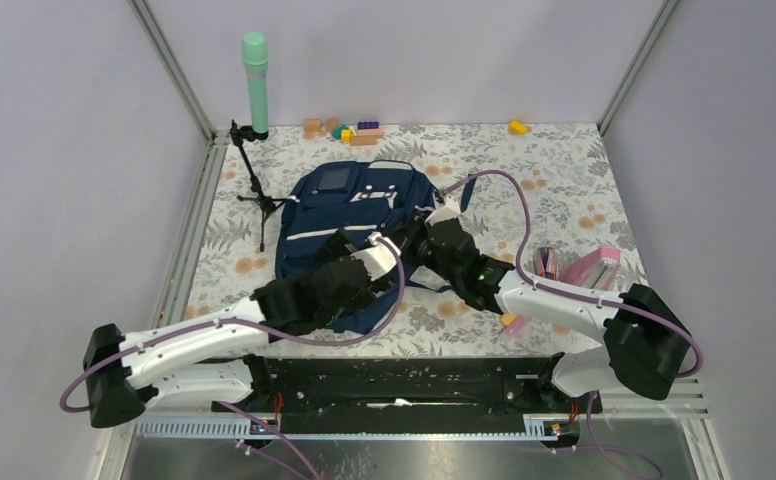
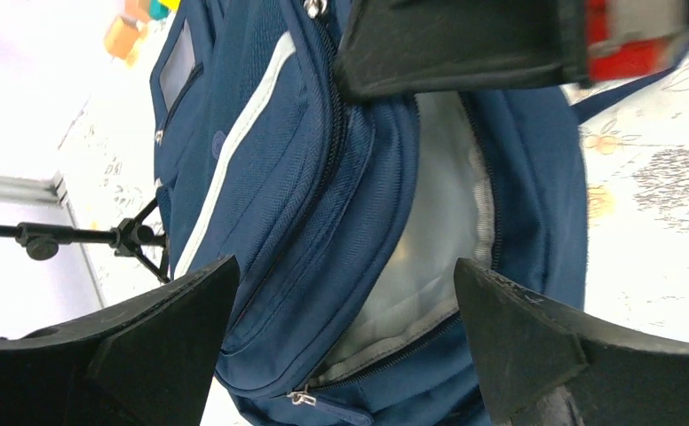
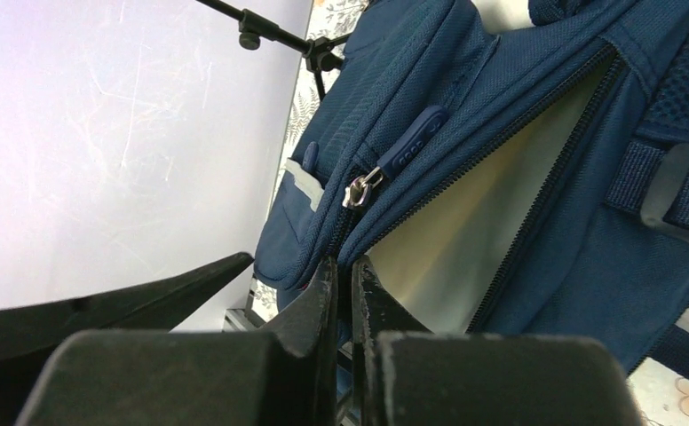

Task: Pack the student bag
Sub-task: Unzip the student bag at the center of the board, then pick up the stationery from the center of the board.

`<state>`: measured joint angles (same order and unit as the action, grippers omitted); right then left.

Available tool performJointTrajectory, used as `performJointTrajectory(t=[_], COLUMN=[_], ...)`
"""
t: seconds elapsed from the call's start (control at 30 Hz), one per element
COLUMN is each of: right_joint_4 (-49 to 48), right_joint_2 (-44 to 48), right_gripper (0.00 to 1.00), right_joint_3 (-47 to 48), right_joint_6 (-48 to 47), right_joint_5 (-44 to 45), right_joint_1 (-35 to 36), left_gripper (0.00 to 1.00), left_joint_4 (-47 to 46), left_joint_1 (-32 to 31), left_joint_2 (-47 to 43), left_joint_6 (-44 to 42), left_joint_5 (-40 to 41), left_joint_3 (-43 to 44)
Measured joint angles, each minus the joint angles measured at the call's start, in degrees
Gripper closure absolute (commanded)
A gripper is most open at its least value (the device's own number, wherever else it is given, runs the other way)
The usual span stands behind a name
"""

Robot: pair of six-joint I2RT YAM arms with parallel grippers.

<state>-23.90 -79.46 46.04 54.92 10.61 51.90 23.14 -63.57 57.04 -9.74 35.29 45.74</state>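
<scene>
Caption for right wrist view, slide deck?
Right gripper pinches the student bag at its open zipper edge, pale lining exposed.

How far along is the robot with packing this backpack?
Done: the backpack has its main compartment unzipped, pale lining showing, nothing visible inside. In hand: the right gripper pinches the opening's edge; the left gripper hovers open above it. Left: the pink items lie outside it, unpacked.

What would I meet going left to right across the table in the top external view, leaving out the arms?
mint-green tube on its black stand → student bag → yellow block → pink case. The cluster of small blocks at the far edge overlaps the bag's span, so it is left out.
</scene>
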Motion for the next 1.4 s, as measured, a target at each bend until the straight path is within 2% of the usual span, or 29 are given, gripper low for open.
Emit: performJointTrajectory(t=[0.07,0.23,0.3,0.33,0.37,0.4,0.47,0.57,0.73,0.83,0.93,1.17,1.4], right_joint_4=[1.0,2.5,2.7,2.8,3.0,3.5,5.5,9.9,21.9,29.4,37.0,50.8,55.1], right_joint_2=[0.6,1.8,2.2,2.4,2.7,3.1,4.6,8.9,20.1,25.2,26.6,20.1,15.0], right_gripper=[1.0,1.0,1.0,0.88,0.68,0.53,0.38,0.22,0.12,0.1,0.1,0.12,0.14], right_joint_3=[0.0,0.0,0.0,0.0,0.0,0.0,0.0,0.0,0.0,0.0,0.0,0.1,0.1], right_joint_6=[-0.7,-1.8,-2.1,-2.3,-2.6,-3.0,-5.6,-9.0,-17.4,-21.9,-25.7,-30.6,-32.2], right_joint_5=[0.1,0.2,0.4,0.5,0.5,0.7,1.2,2.5,5.0,5.9,6.2,4.9,4.9], right_joint_1=[-0.2,-0.7,-0.8,-0.8,-0.9,-0.9,-1.0,-1.9,-7.3,-12.7,-19.0,-32.3,-40.0], left_gripper=[0.1,0.63,0.79,0.86,0.93,0.98,1.0,1.0,1.0,1.0,1.0,1.0,1.0], left_joint_4=[0.5,1.8,2.3,2.5,2.6,2.8,3.3,4.6,8.0,8.6,9.1,9.9,10.3], left_joint_1=[1.1,6.0,7.2,7.3,7.3,7.3,7.5,9.6,16.0,19.5,21.6,22.9,23.1], left_joint_2=[2.7,6.0,6.2,6.2,6.2,6.2,6.2,6.2,7.4,7.5,7.5,7.4,6.8], left_joint_6=[0.5,2.6,2.9,3.2,3.0,2.7,1.9,1.9,3.5,4.9,5.8,6.6,7.3], left_joint_5=[0.9,1.0,0.6,0.1,-0.6,-1.4,-2.6,-4.4,-12.7,-18.2,-22.7,-26.4,-26.8], left_joint_3=[0.6,2.2,3.1,3.4,3.7,3.9,4.5,6.2,11.0,11.7,11.8,11.8,11.8])
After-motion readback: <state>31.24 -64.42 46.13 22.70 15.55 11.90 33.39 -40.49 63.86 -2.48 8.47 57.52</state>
